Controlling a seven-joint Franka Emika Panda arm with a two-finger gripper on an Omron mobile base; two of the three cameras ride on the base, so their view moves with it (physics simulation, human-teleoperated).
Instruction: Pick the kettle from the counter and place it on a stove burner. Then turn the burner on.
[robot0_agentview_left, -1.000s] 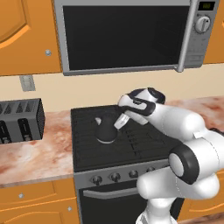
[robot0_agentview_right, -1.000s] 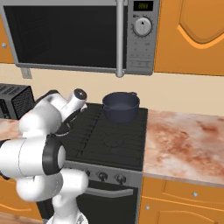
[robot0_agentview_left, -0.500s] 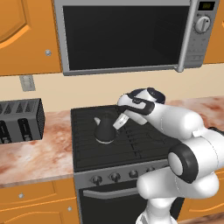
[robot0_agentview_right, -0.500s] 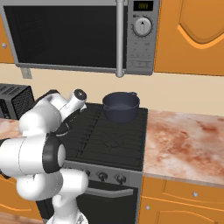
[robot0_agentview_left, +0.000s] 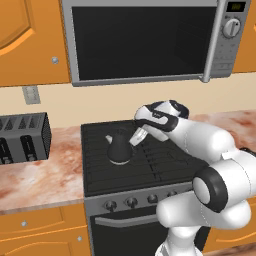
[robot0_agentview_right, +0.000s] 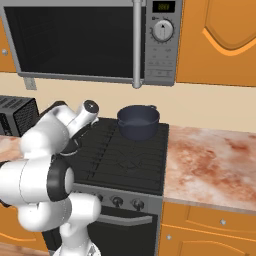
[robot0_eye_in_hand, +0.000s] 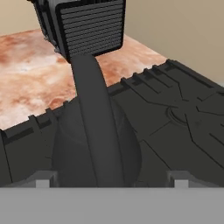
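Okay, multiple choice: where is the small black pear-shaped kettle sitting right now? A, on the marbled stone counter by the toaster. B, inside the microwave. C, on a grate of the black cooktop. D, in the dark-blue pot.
C: the small black pear-shaped kettle stands on a thin-barred grate of the black cooktop, with the gripper beside its handle, fingertips spread either side.

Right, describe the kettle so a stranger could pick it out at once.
Find the black cooktop under the microwave. On its left-hand burner grate stands the kettle, small, black and pear-shaped, with a thin loop handle and a light base rim. The other vessel, a dark-blue pot at the back, is wider and open-topped.
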